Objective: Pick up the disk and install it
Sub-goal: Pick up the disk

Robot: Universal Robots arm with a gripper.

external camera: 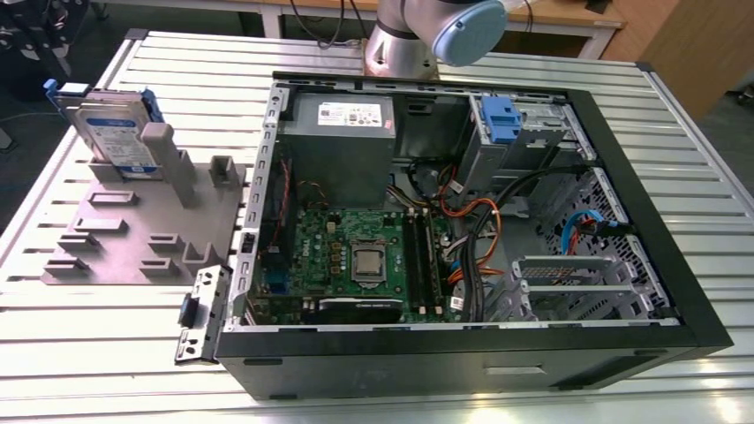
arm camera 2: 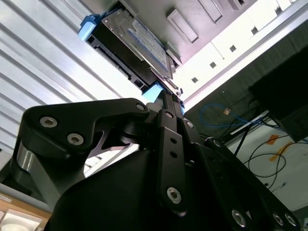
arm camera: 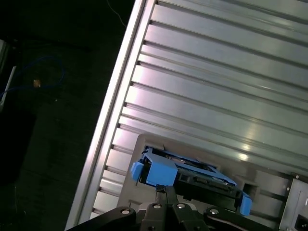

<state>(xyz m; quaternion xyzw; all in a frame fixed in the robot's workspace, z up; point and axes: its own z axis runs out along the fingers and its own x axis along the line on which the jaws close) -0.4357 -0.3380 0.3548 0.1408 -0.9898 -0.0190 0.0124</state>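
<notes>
The disk [external camera: 112, 132] stands on edge in a slot at the back of a grey fixture [external camera: 130, 238], at the exterior view's left. It is a silver drive with a white-and-blue label and a blue carrier frame. Both wrist views look along the gripper at the disk [arm camera 2: 134, 41] [arm camera: 187, 175]. My gripper [arm camera 2: 169, 98] [arm camera: 166, 190] is shut, its black fingers pressed together with nothing between them. Their tips point at the disk's blue end and stand apart from it. The arm's base [external camera: 407, 40] rises behind the computer case.
An open black computer case [external camera: 695, 291] lies on the slatted aluminium table [external camera: 94, 353], to the right of the fixture. Inside are a motherboard [external camera: 353, 256], cables and a drive bay with a blue latch [external camera: 501, 119]. The table's edge [arm camera: 108, 120] runs close to the fixture.
</notes>
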